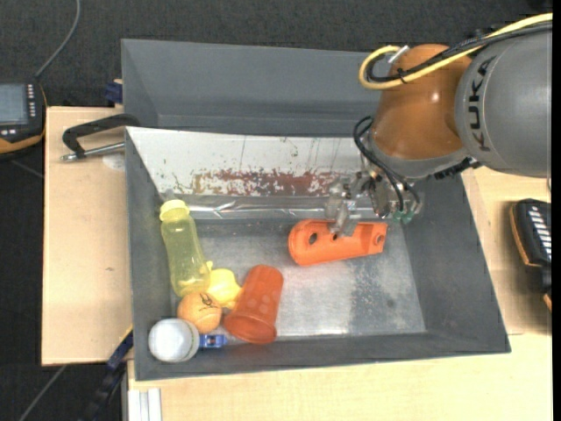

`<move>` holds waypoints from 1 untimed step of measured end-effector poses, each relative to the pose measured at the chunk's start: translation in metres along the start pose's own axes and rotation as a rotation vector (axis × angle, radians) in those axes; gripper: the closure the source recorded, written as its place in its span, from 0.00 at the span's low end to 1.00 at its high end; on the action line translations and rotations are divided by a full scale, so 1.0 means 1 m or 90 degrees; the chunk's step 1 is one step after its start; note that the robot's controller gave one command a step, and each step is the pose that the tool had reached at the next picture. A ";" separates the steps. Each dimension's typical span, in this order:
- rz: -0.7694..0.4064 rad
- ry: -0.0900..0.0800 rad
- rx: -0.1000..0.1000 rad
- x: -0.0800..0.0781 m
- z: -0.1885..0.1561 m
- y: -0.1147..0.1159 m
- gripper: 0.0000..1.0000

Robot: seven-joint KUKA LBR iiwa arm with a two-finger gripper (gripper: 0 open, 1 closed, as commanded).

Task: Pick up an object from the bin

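An orange block-shaped plastic thing [326, 244] lies on its side in the middle of the bin, a little right of centre. My gripper [344, 221] hangs right over its upper edge, with its metal fingers down at the thing's top. Whether the fingers grip it is hidden by the wrist. Nothing shows lifted off the floor.
At the bin's front left lies a heap: a yellow bottle [181, 246], an orange cup [256, 303] on its side, an orange ball [200, 310], a small yellow thing [223, 285] and a white round cap [173, 339]. The arm with its orange cover reaches in from the right.
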State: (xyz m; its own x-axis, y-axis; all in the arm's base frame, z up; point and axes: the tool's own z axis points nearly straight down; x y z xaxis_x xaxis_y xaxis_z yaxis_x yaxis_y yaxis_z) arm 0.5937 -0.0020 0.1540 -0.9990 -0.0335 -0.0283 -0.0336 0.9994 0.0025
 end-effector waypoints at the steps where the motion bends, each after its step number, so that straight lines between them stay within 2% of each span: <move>1: -0.022 0.013 -0.001 0.014 -0.027 0.015 1.00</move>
State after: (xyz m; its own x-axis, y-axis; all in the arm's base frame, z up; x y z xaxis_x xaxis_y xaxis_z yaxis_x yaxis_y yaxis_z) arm 0.5788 0.0125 0.1808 -0.9976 -0.0687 -0.0078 -0.0687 0.9976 0.0039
